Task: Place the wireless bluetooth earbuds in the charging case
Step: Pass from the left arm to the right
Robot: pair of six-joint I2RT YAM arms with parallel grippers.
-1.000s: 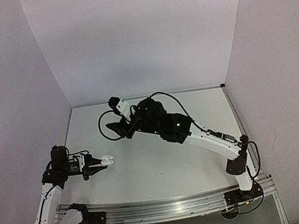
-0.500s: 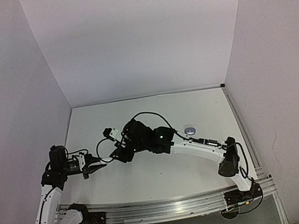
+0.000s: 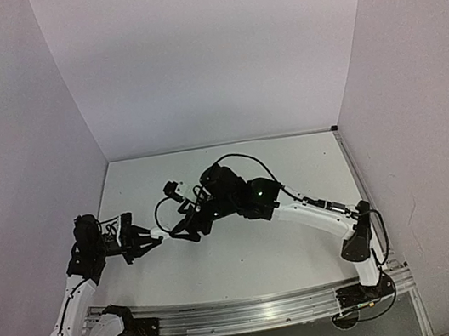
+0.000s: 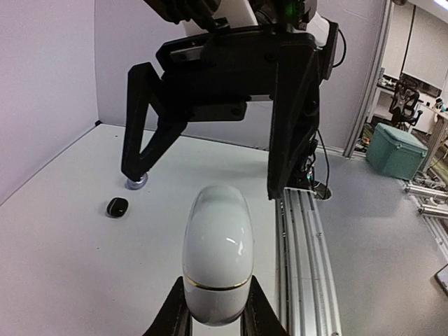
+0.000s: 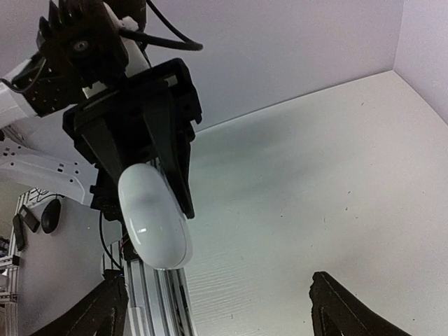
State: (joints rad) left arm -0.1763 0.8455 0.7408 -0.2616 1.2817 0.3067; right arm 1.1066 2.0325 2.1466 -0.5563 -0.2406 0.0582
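Note:
My left gripper [image 4: 215, 316] is shut on a closed white pebble-like charging case [image 4: 215, 255] with a thin gold seam and holds it above the table. The case also shows in the right wrist view [image 5: 154, 218] and in the top view [image 3: 160, 233]. My right gripper [image 5: 224, 311] is open and empty. It faces the case from close by, its fingers [image 4: 143, 136] spread wide just beyond it, and it shows in the top view [image 3: 187, 226]. I can make out no earbuds in any view.
In the left wrist view a small black rounded object [image 4: 117, 206] lies on the white table [image 4: 56, 266]. A silvery grey piece [image 4: 136, 183] lies beside it, partly behind a right finger. The aluminium rail [image 4: 301, 259] runs along the near edge. White walls enclose the table.
My right arm swung down from the back of the table to the left gripper, then drew back slightly. My left gripper turned at the wrist, still holding the white case.

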